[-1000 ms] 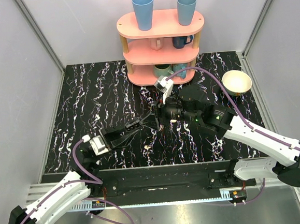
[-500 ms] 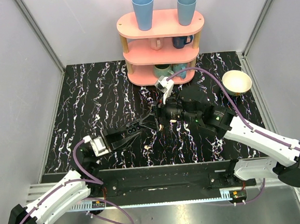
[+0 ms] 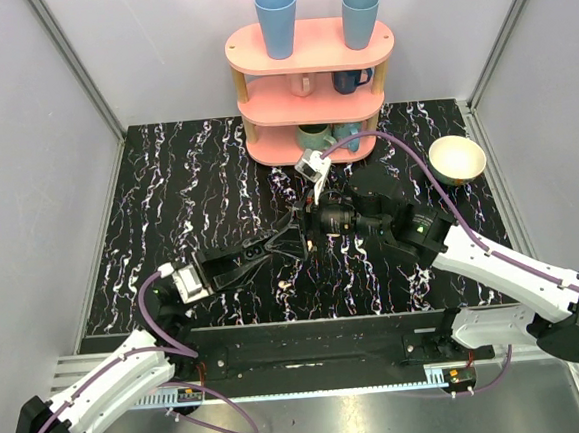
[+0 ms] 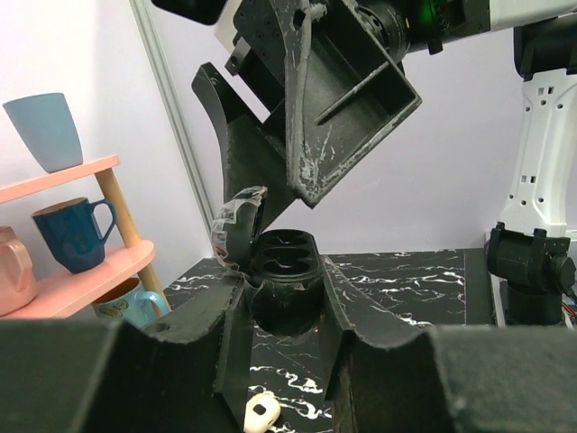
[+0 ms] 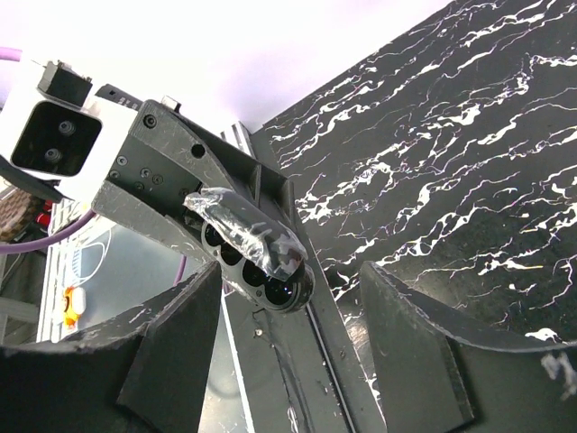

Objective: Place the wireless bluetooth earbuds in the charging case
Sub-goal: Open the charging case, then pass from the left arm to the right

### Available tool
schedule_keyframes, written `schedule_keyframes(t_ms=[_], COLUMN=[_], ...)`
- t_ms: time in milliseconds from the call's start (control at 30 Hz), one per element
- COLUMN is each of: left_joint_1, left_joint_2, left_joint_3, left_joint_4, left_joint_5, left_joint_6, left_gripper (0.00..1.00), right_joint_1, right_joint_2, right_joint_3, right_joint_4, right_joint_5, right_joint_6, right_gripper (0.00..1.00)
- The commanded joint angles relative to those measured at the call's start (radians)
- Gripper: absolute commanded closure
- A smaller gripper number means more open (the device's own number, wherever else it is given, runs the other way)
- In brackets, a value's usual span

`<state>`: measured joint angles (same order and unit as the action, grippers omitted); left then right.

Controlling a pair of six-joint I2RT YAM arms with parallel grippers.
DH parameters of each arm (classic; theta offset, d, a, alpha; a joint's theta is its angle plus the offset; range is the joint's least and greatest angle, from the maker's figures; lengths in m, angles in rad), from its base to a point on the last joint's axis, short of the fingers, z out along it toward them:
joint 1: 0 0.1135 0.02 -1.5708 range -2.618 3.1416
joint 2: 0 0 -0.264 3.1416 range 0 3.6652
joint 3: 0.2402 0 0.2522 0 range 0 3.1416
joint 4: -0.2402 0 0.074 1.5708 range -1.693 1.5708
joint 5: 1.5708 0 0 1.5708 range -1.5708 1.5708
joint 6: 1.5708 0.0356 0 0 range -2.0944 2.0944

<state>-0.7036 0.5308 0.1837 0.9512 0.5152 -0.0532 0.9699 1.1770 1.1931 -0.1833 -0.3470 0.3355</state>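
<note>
**A:** Well, starting big, we have the black marbled table. The pink shelf stands at its far edge with two blue cups on top, and a cream bowl sits off to the right.

**B:** Agreed. Both arms reach toward the middle, and we see their tips close together in front of the shelf.

**A:** The left gripper is clenched on the charging case. We see the case pinched at its sides between the two fingers, held up off the marble. Its lid is tipped open to the left and both dark wells are bare.

**B:** And the right gripper?

**A:** It hangs just above the case. Its fingers are spread apart, and we see nothing between them.

**B:** The earbuds?

**A:** We find only one earbud. It is a small white piece lying on the table below the case, seen through the gap between the left fingers.
</note>
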Motion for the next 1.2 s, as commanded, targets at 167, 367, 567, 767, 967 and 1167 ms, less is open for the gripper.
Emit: schedule_keyframes(t_ms=[167, 367, 567, 767, 967, 1167], left_joint_1=[-0.004, -0.004, -0.004, -0.004, -0.004, -0.004], left_joint_2=[-0.025, 0.003, 0.005, 0.023, 0.040, 0.043], left_joint_3=[0.026, 0.030, 0.045, 0.068, 0.074, 0.076], left_joint_4=[0.044, 0.104, 0.100, 0.096, 0.123, 0.130], left_joint_5=[-0.008, 0.055, 0.100, 0.157, 0.190, 0.204], left_joint_6=[0.000, -0.033, -0.046, -0.068, -0.102, -0.108], left_gripper=[1.00, 1.00, 1.00, 1.00, 1.00, 1.00], right_joint_1=[0.006, 0.007, 0.007, 0.007, 0.007, 0.007], right_joint_2=[-0.019, 0.007, 0.012, 0.018, 0.024, -0.002], right_joint_3=[-0.003, 0.008, -0.003, -0.003, 0.017, -0.007], right_joint_4=[0.024, 0.044, 0.067, 0.071, 0.047, 0.074], right_joint_5=[-0.004, -0.024, -0.027, -0.041, -0.116, -0.115], right_joint_6=[-0.024, -0.029, -0.046, -0.102, -0.158, -0.170], right_gripper=[0.29, 0.29, 0.28, 0.29, 0.34, 0.48])
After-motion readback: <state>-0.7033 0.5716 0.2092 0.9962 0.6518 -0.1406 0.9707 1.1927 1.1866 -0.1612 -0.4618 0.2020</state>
